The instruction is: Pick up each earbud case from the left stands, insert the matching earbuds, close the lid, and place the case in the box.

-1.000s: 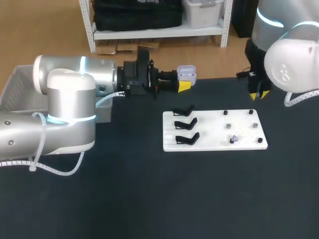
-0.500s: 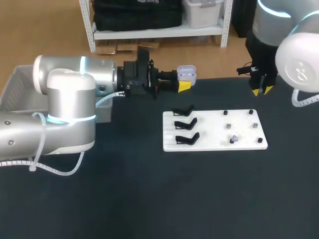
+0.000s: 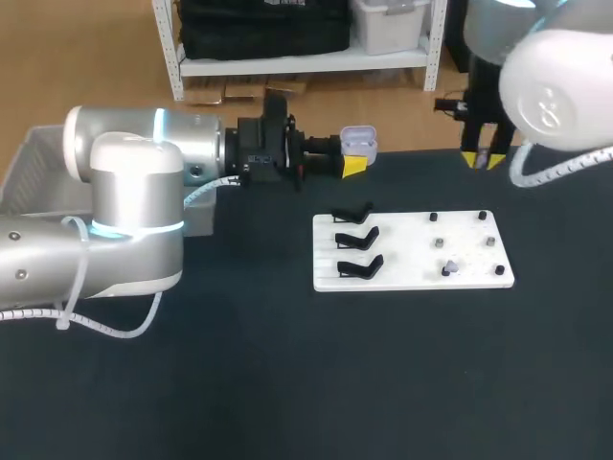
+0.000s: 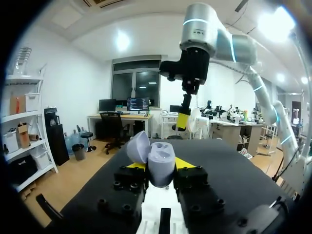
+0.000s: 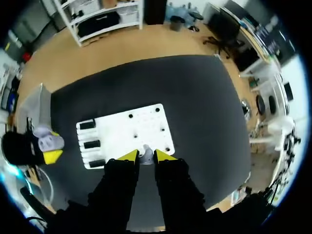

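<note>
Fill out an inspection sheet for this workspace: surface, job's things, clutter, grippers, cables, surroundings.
Surface: black table carrying a white board.
Job's things: three black stands on the board's left part, all empty; one earbud lies among the pegs; earbud case held with its lid open; grey box at the table's left end.
Clutter: nothing seen.
Grippers: left gripper shut on the earbud case, beyond the board's far side; right gripper shut on an earbud, high near the table's far right edge.
Cables: one white cable loops along the left arm, another hangs at the right arm; neither touches the board.
Surroundings: a white shelf with a black bag and a white box stands behind the table.
</note>
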`<state>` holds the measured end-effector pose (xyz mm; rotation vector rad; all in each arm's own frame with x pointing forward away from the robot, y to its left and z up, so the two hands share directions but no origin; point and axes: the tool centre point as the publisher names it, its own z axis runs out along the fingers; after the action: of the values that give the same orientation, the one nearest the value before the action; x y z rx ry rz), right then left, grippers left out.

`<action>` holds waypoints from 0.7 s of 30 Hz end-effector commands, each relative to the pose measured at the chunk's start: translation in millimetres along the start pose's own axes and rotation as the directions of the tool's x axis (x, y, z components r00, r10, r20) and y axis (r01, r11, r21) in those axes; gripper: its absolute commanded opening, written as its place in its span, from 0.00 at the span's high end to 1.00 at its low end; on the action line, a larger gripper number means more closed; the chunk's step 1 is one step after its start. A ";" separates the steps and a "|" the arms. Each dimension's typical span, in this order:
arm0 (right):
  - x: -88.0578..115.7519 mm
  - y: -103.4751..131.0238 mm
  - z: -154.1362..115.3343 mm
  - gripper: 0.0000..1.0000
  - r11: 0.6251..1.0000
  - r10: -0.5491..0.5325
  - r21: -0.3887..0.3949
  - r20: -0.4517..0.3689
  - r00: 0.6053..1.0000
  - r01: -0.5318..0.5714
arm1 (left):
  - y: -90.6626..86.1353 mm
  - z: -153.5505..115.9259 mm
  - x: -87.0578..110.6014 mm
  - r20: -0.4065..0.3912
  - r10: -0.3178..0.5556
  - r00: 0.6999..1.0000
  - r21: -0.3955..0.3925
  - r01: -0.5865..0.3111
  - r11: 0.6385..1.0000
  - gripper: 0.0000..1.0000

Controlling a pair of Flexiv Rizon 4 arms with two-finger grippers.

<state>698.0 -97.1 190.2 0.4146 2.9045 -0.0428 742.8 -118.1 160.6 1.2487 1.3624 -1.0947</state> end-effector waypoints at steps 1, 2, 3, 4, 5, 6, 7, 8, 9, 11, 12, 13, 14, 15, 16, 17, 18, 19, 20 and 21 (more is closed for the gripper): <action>2.2 20.4 -8.9 1.00 0.832 0.555 0.005 0.004 0.832 -0.555 | -1.6 0.1 1.8 0.008 0.005 1.000 -0.006 -0.005 1.000 1.00; 2.8 25.9 -12.1 1.00 0.838 0.546 0.004 0.012 0.838 -0.546 | -1.6 0.1 1.8 0.008 0.005 1.000 -0.006 -0.005 1.000 1.00; 3.8 30.6 -15.3 1.00 0.823 0.568 0.013 0.023 0.823 -0.568 | -1.6 0.1 1.8 0.008 0.005 1.000 -0.006 -0.005 1.000 1.00; 4.3 34.3 -20.0 1.00 0.826 0.564 -0.008 0.041 0.825 -0.564 | -1.6 0.1 1.8 0.008 0.005 1.000 -0.006 -0.005 1.000 1.00; 3.7 41.2 -26.2 1.00 0.860 0.509 0.001 0.069 0.858 -0.511 | -1.6 0.1 1.8 0.008 0.005 1.000 -0.006 -0.005 1.000 1.00; 3.7 41.2 -26.2 1.00 0.860 0.509 0.001 0.069 0.858 -0.511 | -1.6 0.1 1.8 0.008 0.005 1.000 -0.006 -0.005 1.000 1.00; 3.7 41.2 -26.2 1.00 0.860 0.509 0.001 0.069 0.858 -0.511 | -1.6 0.1 1.8 0.008 0.005 1.000 -0.006 -0.005 1.000 1.00; 3.7 41.2 -26.2 1.00 0.860 0.509 0.001 0.069 0.858 -0.511 | -1.6 0.1 1.8 0.008 0.005 1.000 -0.006 -0.005 1.000 1.00; 3.7 41.2 -26.2 1.00 0.860 0.509 0.001 0.069 0.858 -0.511 | -1.6 0.1 1.8 0.008 0.005 1.000 -0.006 -0.005 1.000 1.00; 3.7 41.2 -26.2 1.00 0.860 0.509 0.001 0.069 0.858 -0.511 | -1.6 0.1 1.8 0.008 0.005 1.000 -0.006 -0.005 1.000 1.00; 3.7 41.2 -26.2 1.00 0.860 0.509 0.001 0.069 0.858 -0.511 | -1.6 0.1 1.8 0.008 0.005 1.000 -0.006 -0.005 1.000 1.00; 3.7 41.2 -26.2 1.00 0.860 0.509 0.001 0.069 0.858 -0.511 | -1.6 0.1 1.8 0.008 0.005 1.000 -0.006 -0.005 1.000 1.00; 3.7 41.2 -26.2 1.00 0.860 0.509 0.001 0.069 0.858 -0.511 | -1.6 0.1 1.8 0.008 0.005 1.000 -0.006 -0.005 1.000 1.00; 3.7 41.2 -26.2 1.00 0.860 0.509 0.001 0.069 0.858 -0.511 | -1.6 0.1 1.8 0.008 0.005 1.000 -0.006 -0.005 1.000 1.00; 3.7 41.2 -26.2 1.00 0.860 0.509 0.001 0.069 0.858 -0.511 | -1.6 0.1 1.8 0.008 0.005 1.000 -0.006 -0.005 1.000 1.00; 3.7 41.2 -26.2 1.00 0.860 0.509 0.001 0.069 0.858 -0.511 | -1.6 0.1 1.8 0.008 0.005 1.000 -0.006 -0.005 1.000 1.00; 3.7 41.2 -26.2 1.00 0.860 0.509 0.001 0.069 0.858 -0.511 | -1.6 0.1 1.8 0.008 0.005 1.000 -0.006 -0.005 1.000 1.00; 3.7 41.2 -26.2 1.00 0.860 0.509 0.001 0.069 0.858 -0.511 | -1.6 0.1 1.8 0.008 0.005 1.000 -0.006 -0.005 1.000 1.00; 4.6 49.3 -30.1 1.00 0.866 0.500 -0.019 0.052 0.865 -0.499 | -1.6 0.1 1.8 0.008 0.005 1.000 -0.006 -0.005 1.000 1.00; 5.3 55.0 -32.9 1.00 0.870 0.494 -0.030 0.049 0.868 -0.493 | -1.6 0.1 1.8 0.008 0.005 1.000 -0.006 -0.005 1.000 1.00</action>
<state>705.9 -44.5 217.9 1.1352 2.6470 0.0276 742.8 -118.1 160.6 1.2487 1.3626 -1.0946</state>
